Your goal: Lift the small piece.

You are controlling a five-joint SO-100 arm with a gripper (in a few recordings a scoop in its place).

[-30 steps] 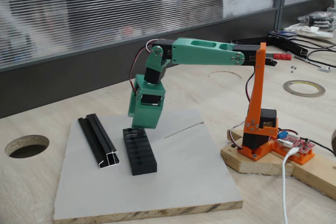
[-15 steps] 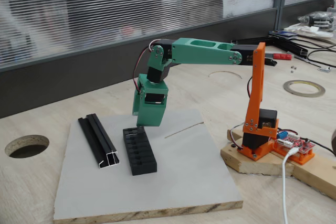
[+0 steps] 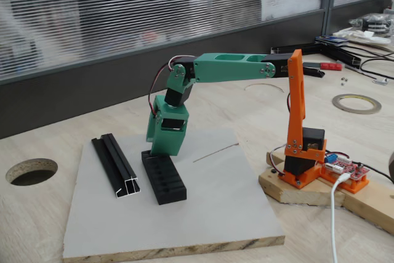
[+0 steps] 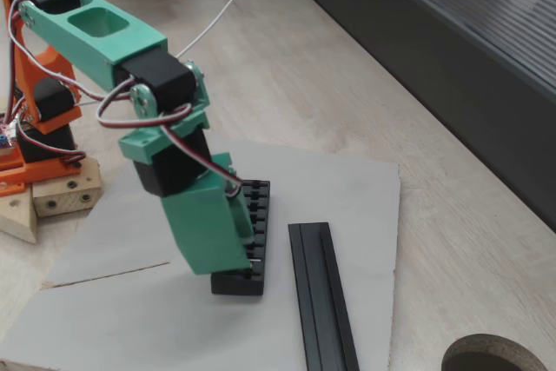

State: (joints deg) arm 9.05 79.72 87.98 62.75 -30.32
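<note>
Gripper [image 4: 248, 254] pressing down at slotted black block [image 3: 164, 178], prob. reaching for small piece; jaw part open.

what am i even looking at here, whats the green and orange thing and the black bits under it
It is a small desktop robot arm: an orange base and post carrying green links. Both pictures come from cameras standing still, one above the table, one higher on the other side. The green gripper hangs low over a black slotted block on a grey board. A long black rail lies beside the block. Its fingertips are mostly hidden, so whether it holds anything cannot be told.
</note>
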